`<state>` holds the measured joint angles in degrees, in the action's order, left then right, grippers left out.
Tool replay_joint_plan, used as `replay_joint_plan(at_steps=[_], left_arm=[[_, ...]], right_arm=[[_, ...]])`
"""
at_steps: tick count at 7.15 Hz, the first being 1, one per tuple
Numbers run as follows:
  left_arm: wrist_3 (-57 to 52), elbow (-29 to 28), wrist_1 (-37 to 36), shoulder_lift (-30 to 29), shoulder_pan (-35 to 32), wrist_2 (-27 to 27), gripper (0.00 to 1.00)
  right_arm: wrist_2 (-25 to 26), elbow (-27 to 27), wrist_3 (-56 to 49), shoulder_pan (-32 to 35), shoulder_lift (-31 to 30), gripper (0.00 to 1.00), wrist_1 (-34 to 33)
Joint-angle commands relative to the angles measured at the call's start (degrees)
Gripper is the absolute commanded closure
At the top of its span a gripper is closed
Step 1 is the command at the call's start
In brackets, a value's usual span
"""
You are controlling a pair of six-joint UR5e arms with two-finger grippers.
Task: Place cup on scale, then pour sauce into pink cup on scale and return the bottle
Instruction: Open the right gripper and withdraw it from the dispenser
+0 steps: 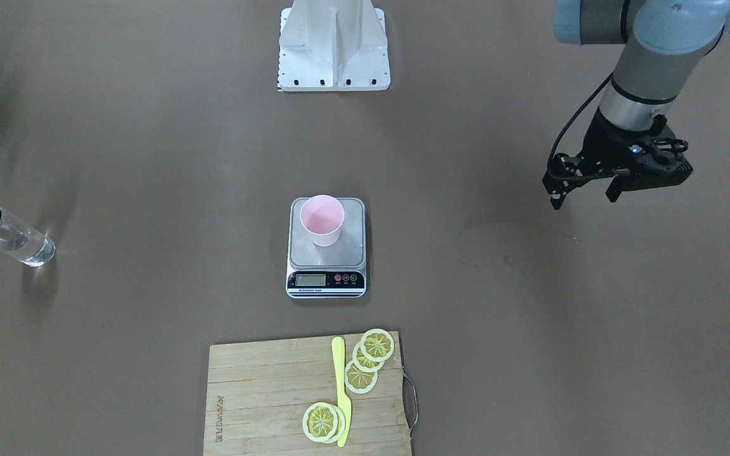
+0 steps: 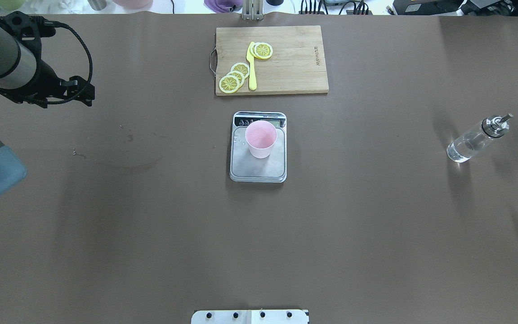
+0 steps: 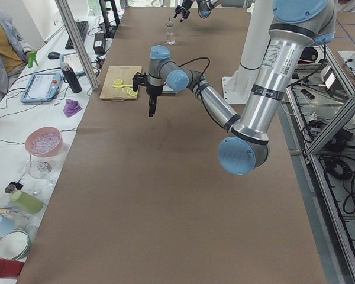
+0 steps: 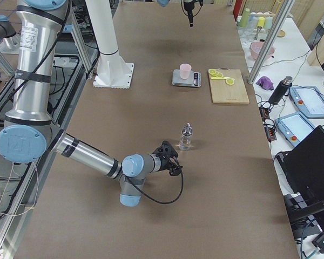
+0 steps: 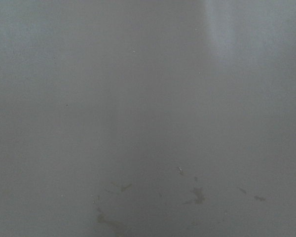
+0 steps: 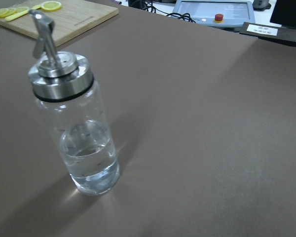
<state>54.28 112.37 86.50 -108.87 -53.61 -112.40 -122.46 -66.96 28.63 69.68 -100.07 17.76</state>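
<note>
Front-facing view: my left gripper (image 1: 583, 197) hangs at upper right, fingers spread wide, holding nothing. The cup (image 1: 322, 219) stands on the scale (image 1: 339, 254) at centre, and the bottle (image 1: 10, 237) is at the left edge. The cutting board (image 1: 257, 392) carries a stamp I cannot read. Right-side view: the right gripper (image 4: 173, 161) sits near the bottle, but I cannot tell its spread. The right wrist view shows the sauce (image 6: 89, 160) most clearly, in the bottle's lower part.

A brown mat is covering my tabletop (image 2: 151, 234), a cluttered white bench (image 3: 6, 165) is running alongside, aluminium posts (image 3: 77, 41) are standing between
</note>
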Motion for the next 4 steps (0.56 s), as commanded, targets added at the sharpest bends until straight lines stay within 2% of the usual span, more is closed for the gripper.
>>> replay_joint_plan(at_steps=[1,3,4], left_arm=[[0.0,-0.2,0.0,0.0,0.0,0.0,0.03],[0.0,-0.2,0.0,0.0,0.1,0.0,0.03],[0.0,-0.3,0.0,0.0,0.1,0.0,0.03]], right_arm=[[-3.2,0.3,-0.1,2.6,-0.9,0.00,-8.6],[0.1,-0.2,0.7,4.2,1.1,0.00,-13.0],[-0.1,0.7,0.8,5.1,1.4,0.00,-14.0]])
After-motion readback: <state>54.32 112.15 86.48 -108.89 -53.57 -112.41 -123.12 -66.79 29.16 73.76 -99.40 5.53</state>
